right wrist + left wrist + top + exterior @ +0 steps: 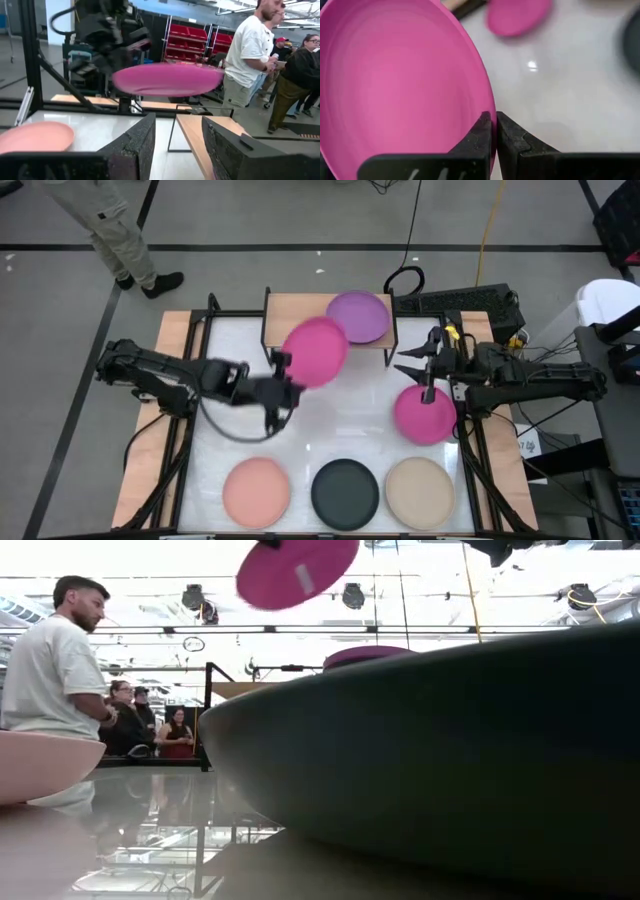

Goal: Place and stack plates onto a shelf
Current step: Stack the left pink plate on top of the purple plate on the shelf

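My left gripper is shut on a magenta plate, which is lifted over the table just near the shelf's front edge. The same plate shows high up in the low view and in the right wrist view. A purple plate lies flat on the light-wood shelf. My right gripper is open and touches nothing. It stands over the far edge of a second magenta plate, which lies on the table. My left gripper pinches the magenta plate's rim between its two fingers, one on the plate's inner face and one on its underside. The fingers come from the table's left side. The plate is lifted clear and sticks out roughly level beyond the fingers, slightly tilted.
Salmon, dark grey and beige plates lie in a row along the table's near edge. A black frame surrounds the white tabletop. A person stands past the far left corner, and more people show in the low view.
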`<state>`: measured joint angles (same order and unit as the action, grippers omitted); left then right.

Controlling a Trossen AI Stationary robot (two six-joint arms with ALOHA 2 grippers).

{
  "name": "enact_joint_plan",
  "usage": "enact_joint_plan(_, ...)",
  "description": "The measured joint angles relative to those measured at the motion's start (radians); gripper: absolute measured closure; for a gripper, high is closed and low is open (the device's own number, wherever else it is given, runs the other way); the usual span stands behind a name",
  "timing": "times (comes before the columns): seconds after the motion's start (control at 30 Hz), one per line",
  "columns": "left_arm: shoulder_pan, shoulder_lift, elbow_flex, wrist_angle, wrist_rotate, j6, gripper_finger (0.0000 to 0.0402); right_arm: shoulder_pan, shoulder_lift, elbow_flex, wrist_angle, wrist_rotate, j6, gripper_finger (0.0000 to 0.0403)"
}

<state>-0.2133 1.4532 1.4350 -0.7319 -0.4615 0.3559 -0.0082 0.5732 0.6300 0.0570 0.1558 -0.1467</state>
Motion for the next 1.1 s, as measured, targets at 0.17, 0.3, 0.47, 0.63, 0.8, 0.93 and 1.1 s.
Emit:
enact_joint_plan(0.17,0.196,0.018,0.02,0.122,0.135,0.231,0.0392,0.0,-0.024,0.0,0.0,0.0,0.008,0.0261)
enact_joint_plan(0.3,0.331,0.072,0.038,0.195,0.257,0.327,0.0392,0.0,-0.031,0.0,0.022,0.0,0.008,0.0261)
enact_joint_plan(0.47,0.389,0.204,0.148,0.16,0.304,0.393,0.0392,0.0,-0.029,0.0,0.041,0.0,0.006,0.0261)
enact_joint_plan(0.63,0.407,0.336,0.288,0.082,0.308,0.435,0.0392,0.002,-0.029,0.0,0.043,0.0,0.008,0.0261)
enact_joint_plan(0.8,0.42,0.426,0.374,0.028,0.308,0.435,0.038,0.002,-0.029,0.0,0.036,-0.001,0.014,0.0261)
enact_joint_plan(0.93,0.432,0.451,0.391,0.06,0.293,0.419,0.0352,0.002,-0.029,0.0,0.034,-0.003,0.028,0.0261)
enact_joint_plan(1.1,0.443,0.454,0.391,0.104,0.292,0.402,0.0343,0.003,-0.029,0.0,0.028,-0.003,0.029,0.0261)
